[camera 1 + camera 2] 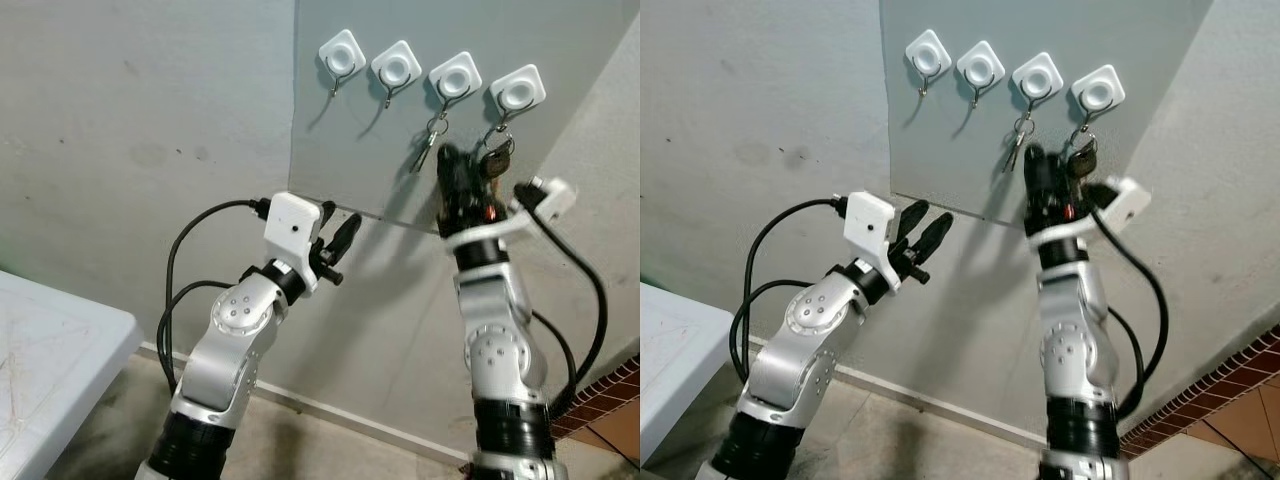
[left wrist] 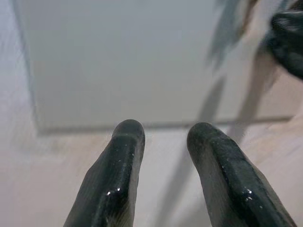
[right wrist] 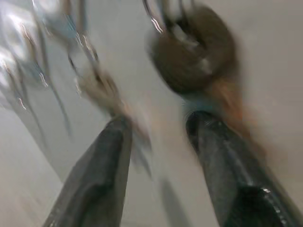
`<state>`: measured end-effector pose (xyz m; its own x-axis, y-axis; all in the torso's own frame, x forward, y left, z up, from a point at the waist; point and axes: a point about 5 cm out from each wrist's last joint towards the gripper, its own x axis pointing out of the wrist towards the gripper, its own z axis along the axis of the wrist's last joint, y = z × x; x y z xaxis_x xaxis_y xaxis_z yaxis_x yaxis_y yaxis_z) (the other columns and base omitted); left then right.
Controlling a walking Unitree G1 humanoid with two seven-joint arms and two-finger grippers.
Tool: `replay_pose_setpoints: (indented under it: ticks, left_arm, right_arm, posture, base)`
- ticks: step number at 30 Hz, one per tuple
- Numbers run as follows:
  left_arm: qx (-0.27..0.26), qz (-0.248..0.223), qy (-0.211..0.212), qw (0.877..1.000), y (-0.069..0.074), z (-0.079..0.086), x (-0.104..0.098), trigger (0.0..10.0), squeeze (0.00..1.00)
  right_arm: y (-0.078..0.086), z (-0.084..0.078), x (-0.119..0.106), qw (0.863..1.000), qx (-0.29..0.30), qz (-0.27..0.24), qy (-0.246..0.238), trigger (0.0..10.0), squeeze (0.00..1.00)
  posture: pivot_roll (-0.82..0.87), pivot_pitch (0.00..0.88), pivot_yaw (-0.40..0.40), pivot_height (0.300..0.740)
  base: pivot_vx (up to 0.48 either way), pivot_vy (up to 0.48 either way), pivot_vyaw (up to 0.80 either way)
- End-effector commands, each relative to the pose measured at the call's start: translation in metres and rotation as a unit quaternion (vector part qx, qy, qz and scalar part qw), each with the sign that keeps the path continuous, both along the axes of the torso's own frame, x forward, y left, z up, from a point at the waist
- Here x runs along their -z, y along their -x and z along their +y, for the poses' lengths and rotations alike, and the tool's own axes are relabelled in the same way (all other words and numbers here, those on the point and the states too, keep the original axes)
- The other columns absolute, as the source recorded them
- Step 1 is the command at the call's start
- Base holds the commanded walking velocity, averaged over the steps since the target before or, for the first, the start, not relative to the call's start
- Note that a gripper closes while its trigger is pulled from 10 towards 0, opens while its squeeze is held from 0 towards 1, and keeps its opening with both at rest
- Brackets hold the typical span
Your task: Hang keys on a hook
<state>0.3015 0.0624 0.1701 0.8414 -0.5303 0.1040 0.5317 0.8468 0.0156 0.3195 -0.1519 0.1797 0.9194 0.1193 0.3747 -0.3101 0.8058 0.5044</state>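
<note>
Four white hooks sit in a row on a grey wall panel (image 1: pixel 370 150). A silver key (image 1: pixel 428 145) hangs from the third hook (image 1: pixel 455 78). A key bunch with a dark brown fob (image 1: pixel 497 158) hangs by its ring from the fourth hook (image 1: pixel 518 92). My right gripper (image 1: pixel 450 168) is raised just below and left of that bunch, open; in the right wrist view the blurred fob (image 3: pixel 191 54) lies just beyond its fingertips (image 3: pixel 118 127). My left gripper (image 1: pixel 340 222) is open and empty, held near the panel's lower edge.
The first hook (image 1: pixel 342 55) and second hook (image 1: pixel 396 68) are bare. A white table corner (image 1: pixel 60 340) is at the lower left. Black cables loop off both wrists. Brick-pattern floor (image 1: pixel 612 388) shows at the lower right.
</note>
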Motion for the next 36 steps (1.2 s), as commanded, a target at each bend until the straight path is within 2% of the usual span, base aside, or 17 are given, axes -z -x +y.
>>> replay_pose_setpoints:
  ticks: [1,2,7,11,12,14,17,18,19,22,24,26,29,32,36]
  left_arm:
    - [-0.028,0.006,-0.004,1.0,-0.002,0.007,0.009,10.0,0.0]
    - [-0.041,0.015,-0.011,0.999,-0.003,0.01,0.016,10.0,0.0]
    - [-0.066,0.041,-0.017,0.997,-0.003,0.019,0.034,10.0,0.0]
    - [-0.09,0.069,-0.032,0.993,-0.003,0.029,0.059,10.0,0.0]
    - [-0.086,0.068,-0.047,0.993,0.0,0.034,0.071,10.0,0.0]
    - [-0.09,0.069,-0.059,0.992,0.002,0.038,0.081,10.0,0.0]
    - [-0.098,0.114,-0.067,0.986,0.006,0.048,0.107,10.0,0.0]
    - [-0.099,0.116,-0.068,0.986,0.006,0.049,0.109,10.0,0.0]
    - [-0.117,0.131,-0.078,0.981,0.008,0.055,0.12,10.0,0.0]
    - [-0.123,0.144,-0.076,0.979,0.01,0.059,0.127,10.0,0.0]
    - [-0.132,0.199,-0.057,0.97,0.018,0.067,0.15,10.0,0.0]
    - [-0.131,0.219,-0.039,0.966,0.021,0.069,0.159,10.0,0.0]
    - [-0.142,0.26,-0.087,0.951,0.032,0.075,0.181,10.0,0.0]
    - [-0.151,0.299,-0.102,0.937,0.042,0.078,0.197,10.0,0.0]
    - [-0.148,0.333,-0.085,0.927,0.05,0.077,0.207,10.0,0.0]
  right_arm:
    - [0.002,-0.002,0.017,0.998,0.011,0.026,0.051,10.0,0.25]
    - [0.004,-0.002,0.024,0.997,0.013,0.034,0.069,10.0,0.0]
    - [0.01,-0.002,0.046,0.991,0.014,0.067,0.115,10.0,0.0]
    - [0.017,-0.005,0.076,0.981,0.018,0.108,0.162,10.0,0.0]
    - [0.023,-0.005,0.093,0.977,0.007,0.13,0.171,10.0,0.0]
    - [0.027,-0.007,0.105,0.974,0.003,0.145,0.175,10.0,0.0]
    - [0.034,-0.013,0.127,0.964,0.01,0.185,0.19,10.0,0.0]
    - [0.035,-0.013,0.129,0.963,0.011,0.188,0.192,10.0,0.0]
    - [0.04,-0.017,0.141,0.956,0.014,0.211,0.202,10.0,0.0]
    - [0.043,-0.019,0.148,0.95,0.015,0.224,0.215,10.0,0.0]
    - [0.055,-0.025,0.172,0.931,0.013,0.271,0.246,10.0,0.0]
    - [0.06,-0.027,0.181,0.924,0.012,0.289,0.25,10.0,0.0]
    - [0.074,-0.031,0.201,0.9,0.01,0.338,0.276,10.0,0.0]
    - [0.09,-0.032,0.219,0.875,0.002,0.383,0.296,10.0,0.0]
    - [0.106,-0.033,0.235,0.849,-0.004,0.435,0.299,10.0,0.0]
  posture:
    - [0.12,0.021,-0.054,0.736]
    - [0.12,0.018,-0.054,0.736]
    - [0.12,0.013,-0.054,0.736]
    - [0.12,0.006,-0.054,0.736]
    - [0.12,0.001,-0.052,0.736]
    - [0.11,0.0,-0.051,0.736]
    - [0.11,0.0,-0.047,0.736]
    - [0.11,0.0,-0.047,0.736]
    - [0.11,0.0,-0.044,0.736]
    - [0.1,0.0,-0.041,0.736]
    - [0.1,0.0,-0.03,0.736]
    - [0.1,0.0,-0.03,0.736]
    - [0.08,0.0,-0.016,0.736]
    - [0.07,0.0,-0.008,0.736]
    - [0.06,0.0,0.004,0.736]
  base:
    - [0.0,0.0,0.0]
    - [0.0,0.0,0.0]
    - [0.0,0.0,0.0]
    - [0.0,0.0,0.0]
    - [0.0,0.0,0.0]
    - [0.0,0.0,0.0]
    - [0.0,0.0,0.0]
    - [0.0,0.0,0.0]
    - [0.0,0.0,0.0]
    - [0.0,0.0,0.0]
    - [0.0,0.0,0.0]
    - [0.0,0.0,0.0]
    - [0.0,0.0,0.0]
    - [0.0,0.0,0.0]
    - [0.0,0.0,0.0]
